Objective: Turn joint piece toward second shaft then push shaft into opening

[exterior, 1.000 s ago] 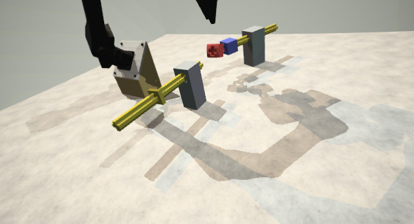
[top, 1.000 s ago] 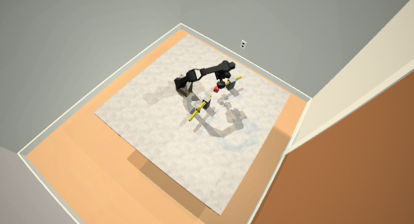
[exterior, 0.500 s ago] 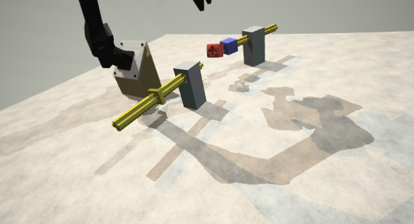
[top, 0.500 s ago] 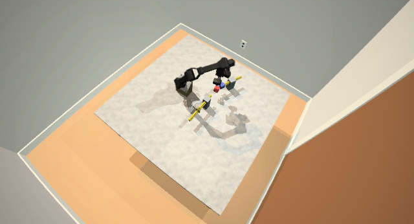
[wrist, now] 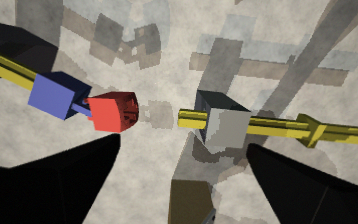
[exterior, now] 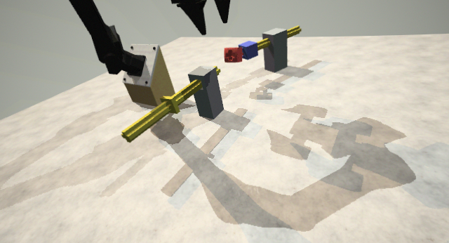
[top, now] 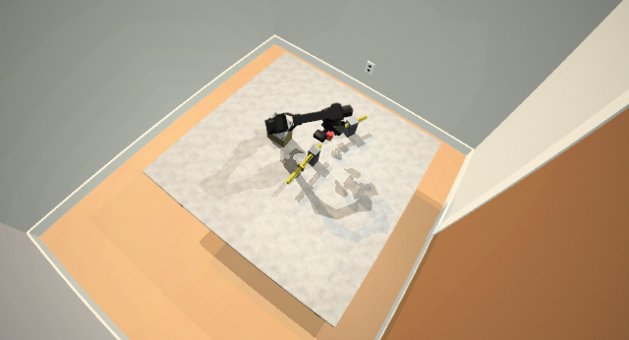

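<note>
The red joint piece (top: 329, 135) (exterior: 233, 55) (wrist: 105, 115) hangs on its hinges from the blue piece (exterior: 248, 50) (wrist: 54, 95) on the first yellow shaft (top: 363, 118) (exterior: 294, 31) (wrist: 11, 70). In the wrist view its opening faces roughly toward the near end of the second yellow shaft (top: 295, 175) (exterior: 147, 120) (wrist: 275, 127), with a gap between them. That shaft passes through the second grey block (exterior: 210, 99) (wrist: 228, 129); its collar (exterior: 170, 104) (wrist: 311, 131) stands away from the block. My gripper (exterior: 215, 28) (wrist: 185, 144) is open and empty, above and apart from the joint piece and shafts.
The first grey block (exterior: 275, 53) holds the first shaft. The arm's wedge-shaped base (exterior: 166, 83) (wrist: 192, 200) stands beside the second block. The pale mottled table top (top: 256, 222) (exterior: 105, 222) carries shadows of the arm, blocks and shafts.
</note>
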